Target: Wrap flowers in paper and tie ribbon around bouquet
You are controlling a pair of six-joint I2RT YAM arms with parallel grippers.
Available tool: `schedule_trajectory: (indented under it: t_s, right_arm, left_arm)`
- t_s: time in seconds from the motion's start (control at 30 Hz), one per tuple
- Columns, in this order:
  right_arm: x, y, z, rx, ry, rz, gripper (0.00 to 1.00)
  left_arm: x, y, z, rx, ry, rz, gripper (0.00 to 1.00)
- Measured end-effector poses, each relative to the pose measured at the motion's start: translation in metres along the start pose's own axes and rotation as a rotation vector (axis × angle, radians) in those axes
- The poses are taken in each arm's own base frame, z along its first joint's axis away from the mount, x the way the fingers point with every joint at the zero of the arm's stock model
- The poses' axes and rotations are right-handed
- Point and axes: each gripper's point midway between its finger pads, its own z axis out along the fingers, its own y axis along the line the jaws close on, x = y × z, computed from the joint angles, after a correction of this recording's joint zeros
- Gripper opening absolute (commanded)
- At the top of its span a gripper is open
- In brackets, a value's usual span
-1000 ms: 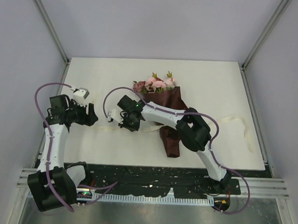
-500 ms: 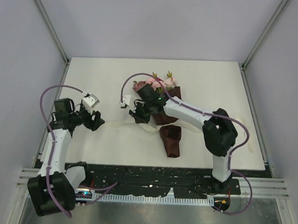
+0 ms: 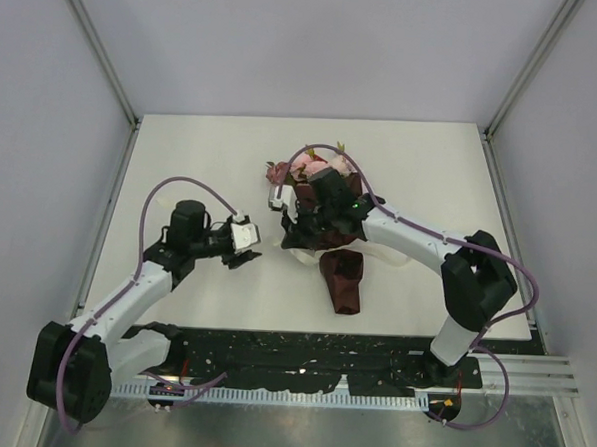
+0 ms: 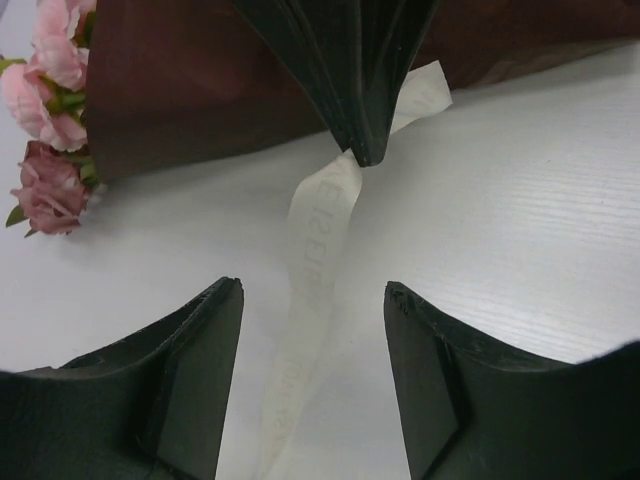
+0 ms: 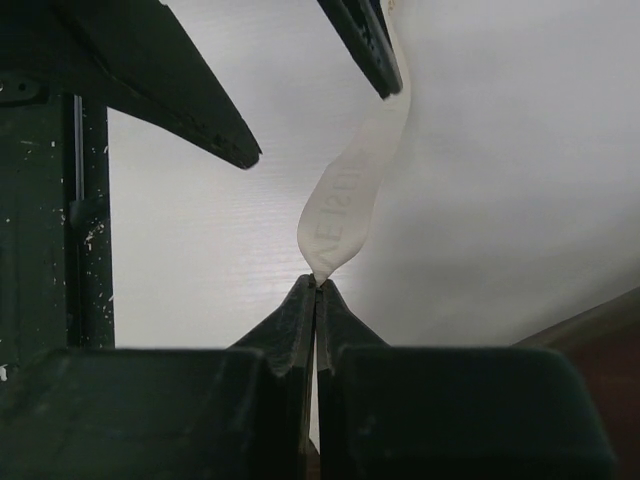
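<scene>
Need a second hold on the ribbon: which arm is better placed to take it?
Left. The left gripper is open and straddles the ribbon above the table, free to close. The right gripper is shut on the ribbon beside the bouquet, so it is busy.

From above, we lose the middle of the bouquet [image 3: 344, 278] under the right arm [image 3: 408, 235], and the flowers [image 3: 303, 167] show only in part at upper centre. In the left wrist view the ribbon [image 4: 318, 250] runs off the bottom edge, its upper end hidden behind the dark tip of the right gripper [image 4: 362, 150]; its lettering is clear enough for us to read in part. In the right wrist view the paper [image 5: 592, 332] is a sliver cut off at lower right.
</scene>
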Motion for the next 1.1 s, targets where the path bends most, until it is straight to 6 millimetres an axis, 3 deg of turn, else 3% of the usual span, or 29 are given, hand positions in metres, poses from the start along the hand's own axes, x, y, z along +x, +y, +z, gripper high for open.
schedule_trajectory:
  t_s: [0.13,0.27,0.4,0.5,0.6,0.67,0.73,0.83,0.93,1.1]
  right_arm:
    - [-0.008,0.005,-0.009,-0.006,-0.043,-0.013,0.06]
    - [-0.020,0.009,-0.017,-0.008,-0.087,-0.032,0.06]
    - [-0.024,0.011,-0.019,-0.013,-0.103,-0.041,0.06]
    - [-0.022,0.012,-0.019,-0.014,-0.103,-0.040,0.07]
    - [-0.018,0.011,-0.019,-0.013,-0.095,-0.030,0.53]
    - [-0.015,0.008,-0.022,-0.005,-0.088,-0.004,0.67]
    - [-0.011,0.003,-0.029,0.005,-0.074,0.039,0.68]
    - [-0.001,-0.018,-0.052,0.052,-0.048,0.139,0.68]
    - [0.021,-0.043,-0.087,0.125,-0.019,0.261,0.68]
    - [0.074,-0.069,-0.151,0.244,0.044,0.445,0.66]
  left_arm:
    - [-0.007,-0.007,0.020,0.046,-0.018,0.047,0.59]
    - [-0.013,-0.011,0.033,0.067,-0.032,0.085,0.49]
    - [-0.018,-0.009,0.039,0.061,-0.035,0.107,0.29]
    - [-0.021,-0.004,0.041,0.045,-0.035,0.112,0.04]
    - [-0.028,0.004,0.040,0.024,-0.040,0.121,0.00]
    - [-0.032,0.009,0.039,0.008,-0.039,0.123,0.00]
    - [-0.032,0.013,0.038,-0.011,-0.034,0.110,0.00]
    - [-0.026,0.018,0.035,-0.036,-0.010,0.060,0.00]
    - [-0.022,0.031,0.030,-0.082,0.014,-0.024,0.00]
    - [-0.017,0.076,0.014,-0.213,0.028,-0.186,0.00]
